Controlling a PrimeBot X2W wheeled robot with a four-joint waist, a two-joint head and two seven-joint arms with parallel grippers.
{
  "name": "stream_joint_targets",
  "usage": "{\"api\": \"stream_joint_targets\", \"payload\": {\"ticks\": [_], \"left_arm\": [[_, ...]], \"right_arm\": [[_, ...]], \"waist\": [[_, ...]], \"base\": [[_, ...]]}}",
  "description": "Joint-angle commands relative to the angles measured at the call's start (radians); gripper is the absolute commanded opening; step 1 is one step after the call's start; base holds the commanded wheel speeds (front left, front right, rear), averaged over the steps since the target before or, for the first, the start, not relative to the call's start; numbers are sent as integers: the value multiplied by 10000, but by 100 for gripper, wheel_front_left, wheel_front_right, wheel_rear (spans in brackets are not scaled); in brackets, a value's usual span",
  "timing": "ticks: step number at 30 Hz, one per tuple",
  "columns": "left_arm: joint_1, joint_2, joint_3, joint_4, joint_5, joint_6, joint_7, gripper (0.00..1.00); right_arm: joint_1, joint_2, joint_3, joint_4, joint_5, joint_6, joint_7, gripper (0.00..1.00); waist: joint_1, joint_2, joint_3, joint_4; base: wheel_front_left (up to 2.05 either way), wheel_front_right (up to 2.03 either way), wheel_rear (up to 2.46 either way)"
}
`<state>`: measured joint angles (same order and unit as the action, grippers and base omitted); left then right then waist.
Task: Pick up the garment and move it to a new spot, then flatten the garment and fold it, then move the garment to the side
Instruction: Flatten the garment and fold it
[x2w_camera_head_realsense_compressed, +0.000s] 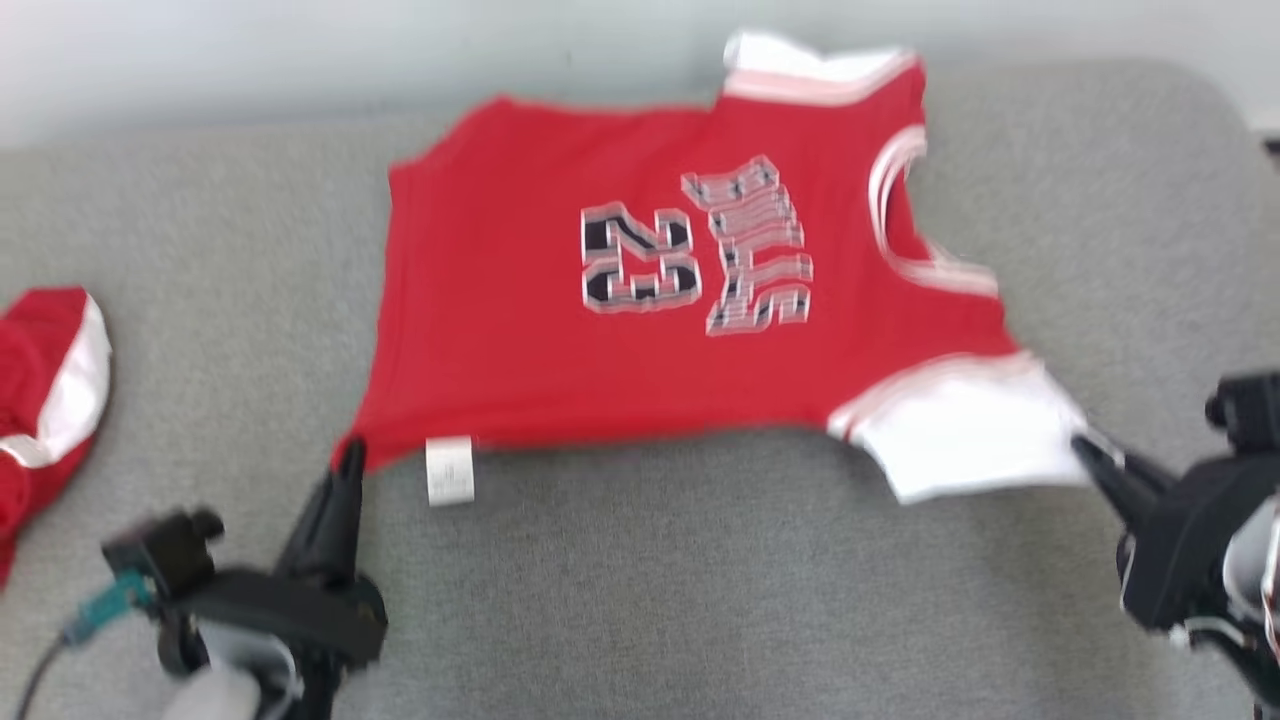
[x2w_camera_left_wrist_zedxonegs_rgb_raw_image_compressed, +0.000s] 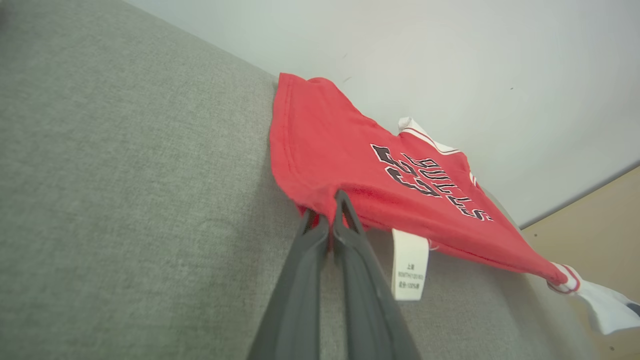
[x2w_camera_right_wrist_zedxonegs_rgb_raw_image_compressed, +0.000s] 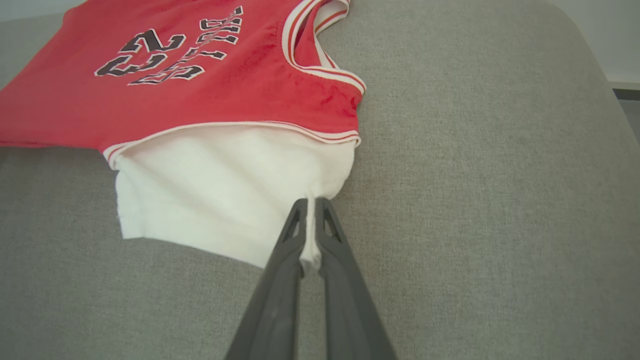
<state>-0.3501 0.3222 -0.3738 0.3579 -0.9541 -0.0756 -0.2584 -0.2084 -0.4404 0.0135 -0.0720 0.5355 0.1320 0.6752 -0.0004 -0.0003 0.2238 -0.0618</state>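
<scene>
The left arm reaches forward from the lower left of the head view. Its left claw (x2w_camera_head_realsense_compressed: 350, 458) is closed on the near hem corner of the red knit jersey with white sleeves (x2w_camera_head_realsense_compressed: 500, 300), just beside a white care label (x2w_camera_head_realsense_compressed: 449, 470). The right arm comes in from the lower right, angled leftward, and the right claw (x2w_camera_head_realsense_compressed: 1085, 447) is pinched tight on the edge of the near white sleeve (x2w_camera_head_realsense_compressed: 960, 430). The jersey lies spread out, print up, on the grey woven fabric surface (x2w_camera_head_realsense_compressed: 700, 580), with its neckline toward the right. A bunched red-and-white cloth (x2w_camera_head_realsense_compressed: 50, 380) sits well apart at the left.

Indoor room, grey upholstered cushion (x2w_camera_head_realsense_compressed: 640, 600), plain pale wall (x2w_camera_head_realsense_compressed: 300, 50)
</scene>
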Motion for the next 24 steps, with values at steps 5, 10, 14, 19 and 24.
{"api": "stream_joint_targets", "payload": {"ticks": [5, 10, 14, 19, 24], "left_arm": [[1186, -298, 202, -261, -163, 402, -62, 0], [2231, -531, 230, -618, -38, 693, -76, 0], [2833, -584, 279, -814, -32, 865, -72, 0], [3433, -518, 166, -993, -89, 1075, 97, 0], [3954, -396, 4, -1213, -12, 1360, 305, 0]], "right_arm": [[1030, 500, -658, -597, -452, -26, 777, 0], [2041, 1069, -1189, -1146, -896, -26, 1555, 0], [2612, 1305, -1388, -1482, -1149, -26, 2285, 0], [2921, 1537, -1527, -1701, -1459, -26, 2585, 0], [3237, 1688, -1608, -1740, -1614, -26, 2884, 0]], "waist": [[4, 3, -1159, -138], [4, 3, -1516, -93], [4, 3, -1714, -55], [4, 3, -1918, -20], [4, 3, -2041, 14]], "base": [[0, 0, 0], [0, 0, 0], [0, 0, 0], [0, 0, 0], [0, 0, 0]]}}
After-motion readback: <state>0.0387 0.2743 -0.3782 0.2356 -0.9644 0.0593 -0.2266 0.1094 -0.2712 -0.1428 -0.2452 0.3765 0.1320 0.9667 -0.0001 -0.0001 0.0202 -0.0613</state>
